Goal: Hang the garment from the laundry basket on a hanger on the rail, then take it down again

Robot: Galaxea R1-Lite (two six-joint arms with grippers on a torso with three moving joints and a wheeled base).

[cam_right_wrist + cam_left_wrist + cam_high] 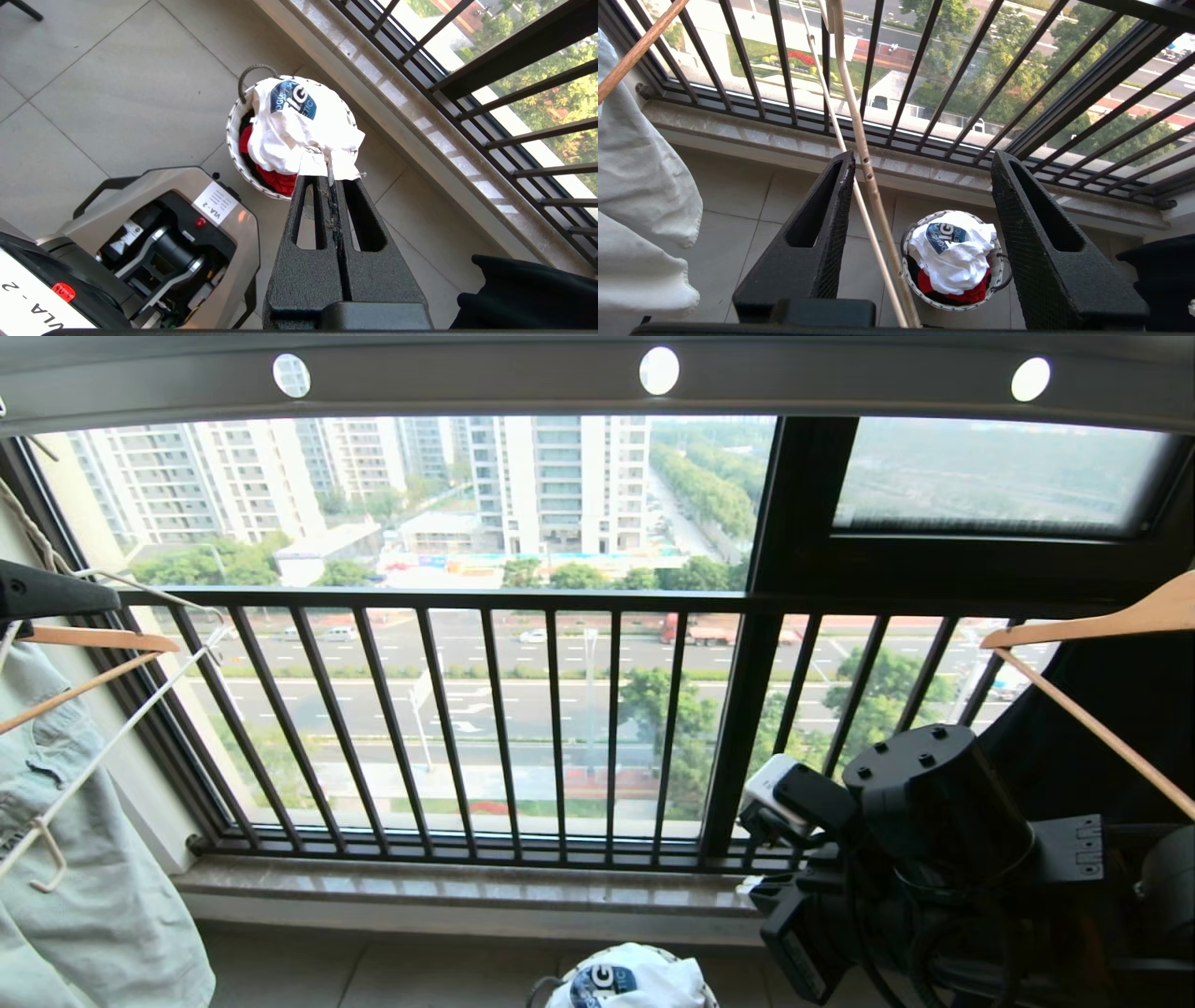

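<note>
Reaching for the hanger (859, 140) looked like the step in hand; judged best done by centring the thin cream rods between the fingers before closing, since they lay hard against one finger and a skewed pinch could let the wire slip or swing. Left claw (922, 165) stood spread, holding nothing, the hanger's rods just inside one finger, well to the left of the laundry basket (906, 275); the claw pointed down and outward toward the window railing (924, 84). Right claw (334, 179) was pressed together, held high above the basket with its tips well clear of the white cloth. The garment (299, 126) lay heaped in the basket, blue print up, over a red garment (275, 179); not yet lifted. The rail (597, 383) ran high above the basket; pale denim piece (84, 859) hung to the basket's left.
</note>
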